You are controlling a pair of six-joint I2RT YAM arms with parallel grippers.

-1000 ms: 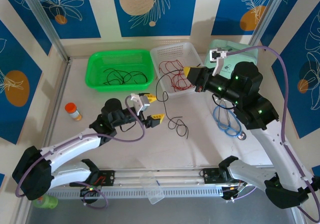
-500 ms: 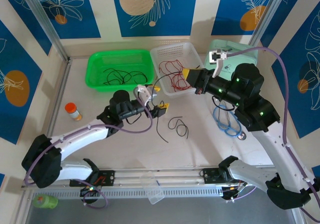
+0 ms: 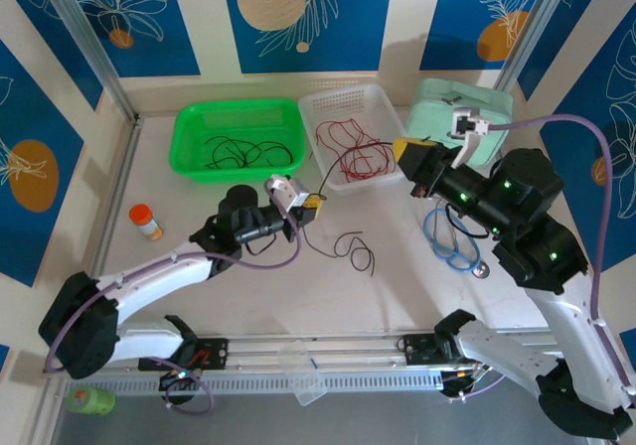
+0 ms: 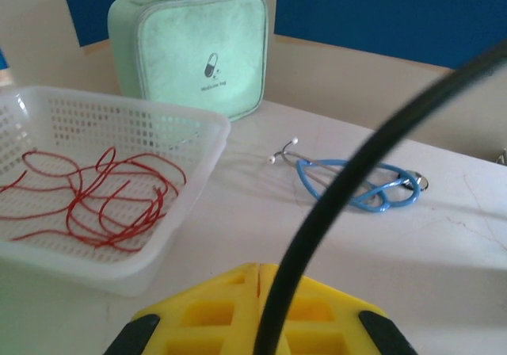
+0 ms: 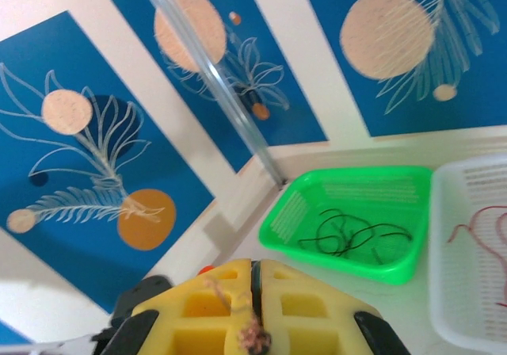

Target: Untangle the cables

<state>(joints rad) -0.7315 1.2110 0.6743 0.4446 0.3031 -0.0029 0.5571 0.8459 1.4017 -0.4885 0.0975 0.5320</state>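
On the bare tabletop nearest the arm bases, a loose black squiggle (image 3: pixel 354 248) of wire lies flat, at about 4 o'clock from the left gripper (image 3: pixel 309 205) and just clear of it. The left gripper is the nearer tool. Its yellow fingers are pressed together on a black cable (image 4: pixel 348 173), which leaves the seam between them and arcs up and off to the right in the wrist view. From above, that strand climbs from the fingertips toward 12 to 1 o'clock, over the white basket (image 3: pixel 378 95) to the right gripper. Whether it joins the squiggle on the table I cannot tell.

The left arm reaches low and long from its base at 7 o'clock, forearm aimed at about 2 o'clock and wrist roughly level over mid-table.

The right gripper (image 3: pixel 410 152) sits at 2 o'clock from the left one, well apart, beside the basket's right wall. It is also pressed shut, with another part of the same black cable caught in the seam. That arm is folded high, its fingers pointing toward 9 o'clock.

Inside the white basket lie the red cables (image 3: pixel 348 157). At 10 o'clock, the green basket (image 3: pixel 189 132) holds more black cables (image 3: pixel 243 152).

The held strand's axis runs toward the red pile, so the coming pull probably has to go away from it, toward 10 o'clock. The risk is dragging red wire along.
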